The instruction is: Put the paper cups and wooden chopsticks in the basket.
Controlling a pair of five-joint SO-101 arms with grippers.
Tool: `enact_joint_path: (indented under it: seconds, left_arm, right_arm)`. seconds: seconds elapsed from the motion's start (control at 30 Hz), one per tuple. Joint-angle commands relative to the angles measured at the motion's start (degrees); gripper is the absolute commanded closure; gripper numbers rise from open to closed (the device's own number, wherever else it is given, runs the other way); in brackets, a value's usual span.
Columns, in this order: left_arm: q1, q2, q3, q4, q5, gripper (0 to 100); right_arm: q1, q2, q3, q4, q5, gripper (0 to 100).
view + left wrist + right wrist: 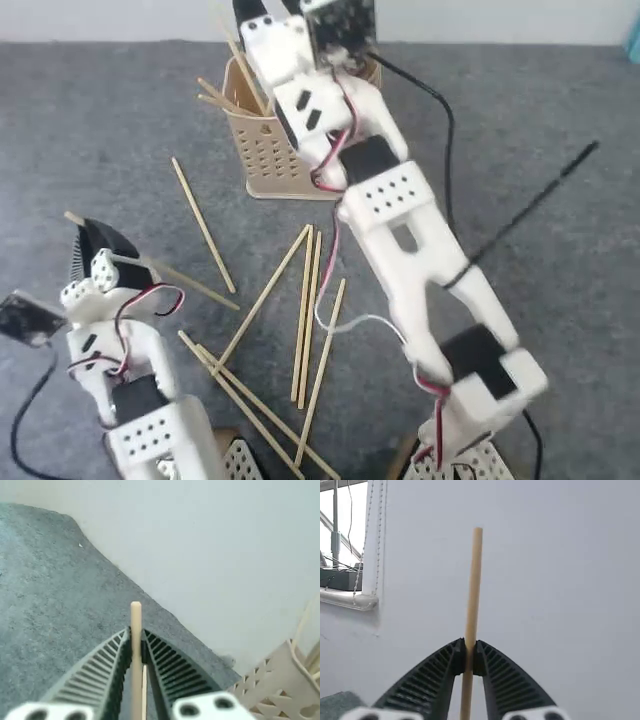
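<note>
Left gripper (136,636) closest to the lens: dark ribbed fingers (100,670) pinched tight on a wooden chopstick (135,615), blunt tip poking out past the fingertips. Same arm low on the left in the high view, stick slanting across the carpet (120,120) toward the scattered pile; lifted or resting, can't tell. Right gripper (470,652) likewise clenched, on a second chopstick (474,580), long end standing up against the wall. Right arm (400,220) stretched from the near edge all the way to the basket (270,150), wrist over its rim. Basket beige, slotted walls, upright at the far side of the carpet, close to the wall; a few sticks (212,97) already jutting out of it at an angle. Loose chopsticks (303,315) flat on the carpet between the two arms, several crossing near the front, one more (203,225) apart, nearer the basket. Surface: grey short-pile carpet, ending at a plain white wall (200,540). Window edge with a bead cord (367,540) and white sill (347,600) in the right wrist view. Black cable (440,110) looping off the right arm; thin dark rod (540,200) sticking out from the arm to its right.
</note>
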Motion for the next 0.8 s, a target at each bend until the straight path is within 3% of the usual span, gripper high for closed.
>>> enact_joint_path:
  seconds: [0.0,0.2,0.37,0.6,0.77]
  left_arm:
    - [0.53,-5.45,-0.31,3.69,0.7,99]
    - [0.53,-5.45,-0.31,3.96,0.7,99]
    - [0.53,-5.45,-0.31,4.13,0.62,99]
    - [0.53,-5.45,-0.31,4.22,0.53,99]
    - [0.53,-5.36,-0.31,4.31,0.44,99]
  right_arm:
    - [2.33,0.57,-4.22,0.31,0.7,98.9]
    - [4.79,0.75,-4.22,10.24,-3.87,97.3]
    - [4.97,0.31,-4.31,16.66,-6.86,83.8]
    - [4.88,-5.76,-4.4,19.47,-9.32,90.6]
    - [4.53,-16.66,-4.48,37.05,-9.49,91.2]
